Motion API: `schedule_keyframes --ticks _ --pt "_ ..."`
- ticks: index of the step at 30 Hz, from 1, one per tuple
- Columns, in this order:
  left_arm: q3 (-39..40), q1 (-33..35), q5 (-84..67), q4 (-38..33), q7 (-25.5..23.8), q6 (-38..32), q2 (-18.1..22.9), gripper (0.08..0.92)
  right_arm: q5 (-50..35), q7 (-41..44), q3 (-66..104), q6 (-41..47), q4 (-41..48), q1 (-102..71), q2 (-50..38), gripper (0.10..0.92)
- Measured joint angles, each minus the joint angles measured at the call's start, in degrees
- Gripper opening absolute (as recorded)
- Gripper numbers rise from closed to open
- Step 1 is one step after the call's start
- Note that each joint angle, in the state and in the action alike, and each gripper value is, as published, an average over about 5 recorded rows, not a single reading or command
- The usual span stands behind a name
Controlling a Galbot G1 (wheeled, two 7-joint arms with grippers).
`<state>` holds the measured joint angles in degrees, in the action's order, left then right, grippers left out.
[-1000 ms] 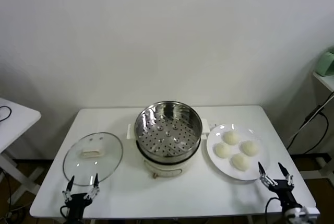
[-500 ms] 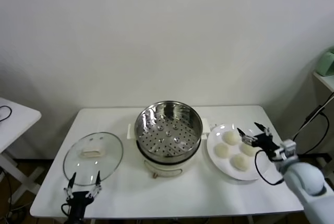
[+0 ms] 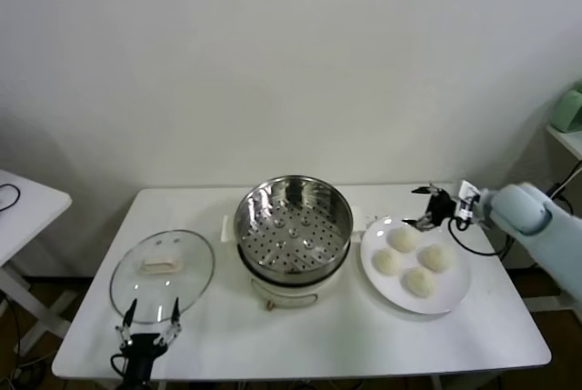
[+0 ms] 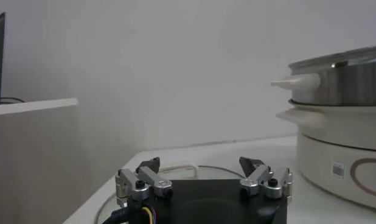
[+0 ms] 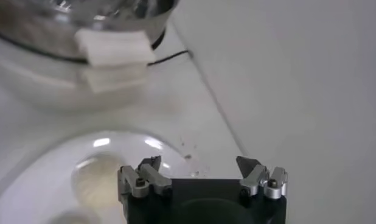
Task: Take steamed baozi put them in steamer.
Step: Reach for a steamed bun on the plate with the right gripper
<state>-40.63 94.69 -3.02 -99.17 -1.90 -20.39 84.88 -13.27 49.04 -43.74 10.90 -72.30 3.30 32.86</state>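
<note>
left gripper (image 3: pixel 145 330): parked low at the table's (image 3: pixel 273 326) near edge, just before the glass lid (image 3: pixel 162 275); fingers spread, empty.
steamer (image 3: pixel 293 226): mid-table, shiny perforated steel basket on a cream base, nothing in it.
steamed baozi (image 3: pixel 413 259): four smooth, round, soft-looking buns on the flat white plate (image 3: pixel 452 297), right of the steamer.
right gripper (image 3: pixel 426 208): nearer arm by far; fingers spread, empty, at the plate's far rim, the closest bun just toward the robot and below (round, no long axis).
</note>
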Motion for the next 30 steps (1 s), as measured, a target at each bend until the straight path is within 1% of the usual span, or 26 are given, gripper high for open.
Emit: schedule_keyframes --ticks 6,13,21,30 --pt "-0.03 -0.16 0.5 0.29 -0.3 -0.22 0.0 0.823 1.41 7.79 -17.18 -3.61 6.63 12.58 4.46 0.823" --pt "-0.56 -0.46 0.85 0.58 -0.6 -0.46 0.06 0.823 1.72 12.46 -26.88 -5.81 13.98 17.61 10.56 0.823" --pt "-1.0 -0.7 1.78 2.1 -0.62 -1.45 0.02 0.823 3.39 14.32 -28.44 -7.97 22.23 15.87 16.83 0.823" --pt "-0.96 -0.92 3.19 3.29 -0.78 -1.94 0.1 0.823 6.24 14.51 -23.41 -10.46 31.59 10.35 22.86 0.823"
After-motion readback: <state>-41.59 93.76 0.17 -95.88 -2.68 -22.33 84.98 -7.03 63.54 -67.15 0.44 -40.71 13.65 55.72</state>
